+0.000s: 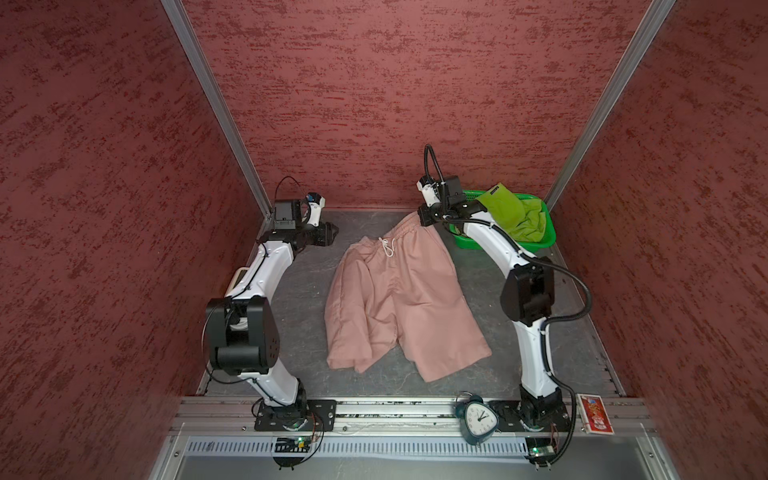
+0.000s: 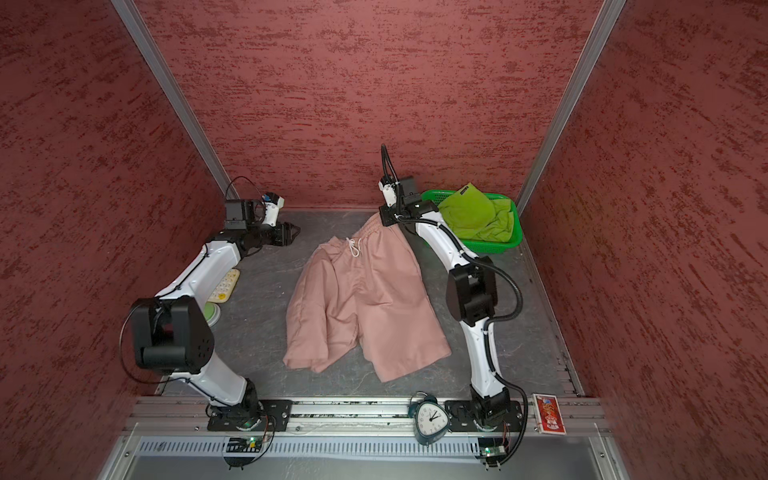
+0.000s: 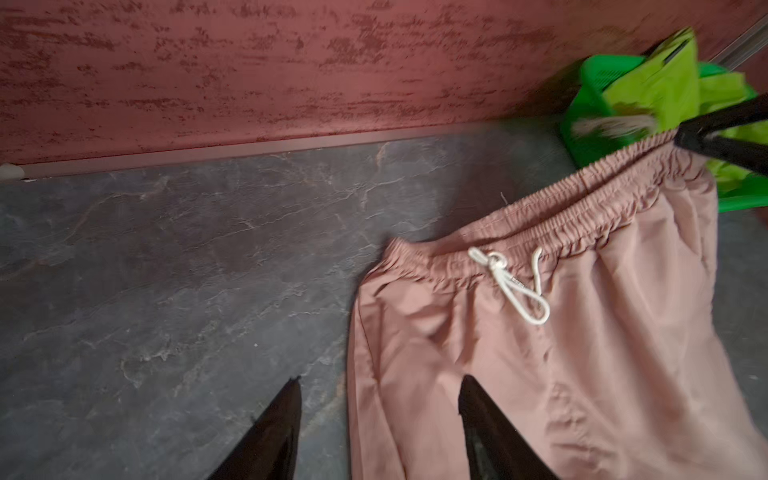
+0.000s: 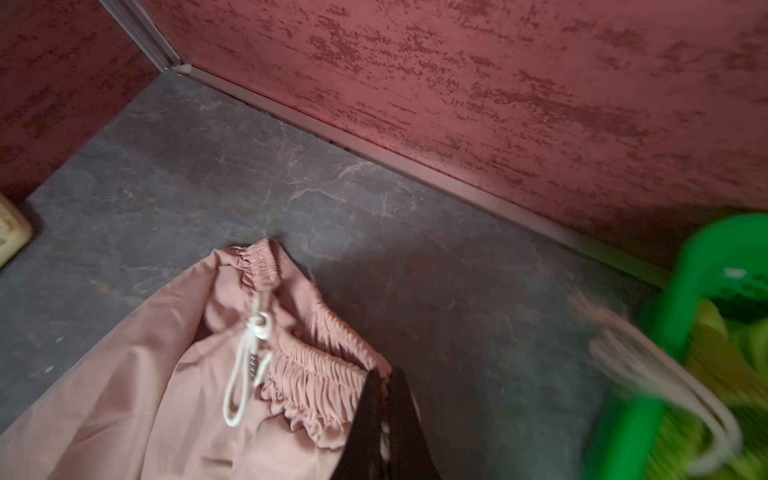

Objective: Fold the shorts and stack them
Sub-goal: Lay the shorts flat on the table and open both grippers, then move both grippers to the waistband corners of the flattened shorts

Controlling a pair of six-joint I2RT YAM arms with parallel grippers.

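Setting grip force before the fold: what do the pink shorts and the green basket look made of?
Pink shorts: thin matte woven fabric, perhaps cotton or a light synthetic; it creases softly and the waistband gathers. Green basket: rigid moulded plastic, slightly glossy, with perforated walls.

Open table [image 1: 299, 299] flanks pink shorts [image 1: 399, 299]; basket [image 1: 538, 246] crowds corner.

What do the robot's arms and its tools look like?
The left arm and right arm are white shells with chunky black joints. A thick ribbed black hose runs along the right one. The left tool and right tool have pointed black fingers.
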